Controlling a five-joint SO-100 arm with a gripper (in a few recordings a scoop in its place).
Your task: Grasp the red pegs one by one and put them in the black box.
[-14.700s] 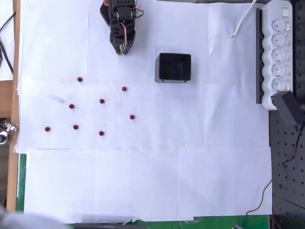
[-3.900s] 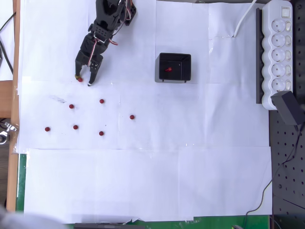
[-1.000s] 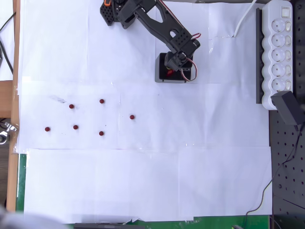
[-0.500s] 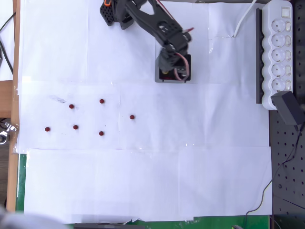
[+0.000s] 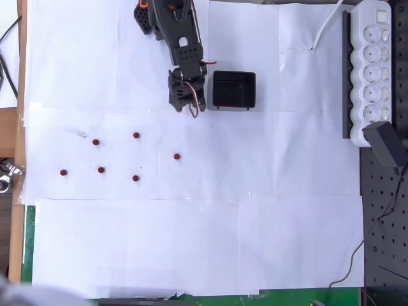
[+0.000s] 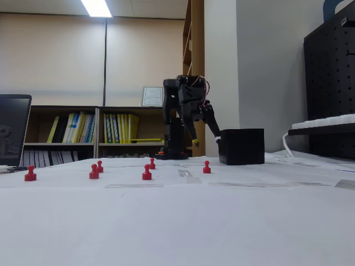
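**Gripper hung just beside the black box, six pegs on the paper**

In the overhead view the gripper [image 5: 192,109] hovered just left of the black box [image 5: 234,90], apart from its wall. Its fingers were parted and held nothing; the fixed view showed the gripper [image 6: 206,139] raised above the paper [image 5: 191,242]. Six red pegs [image 5: 136,135] lay scattered left of and below the box, the nearest one [image 5: 176,156] well apart from it. Two more pegs lay inside the box.
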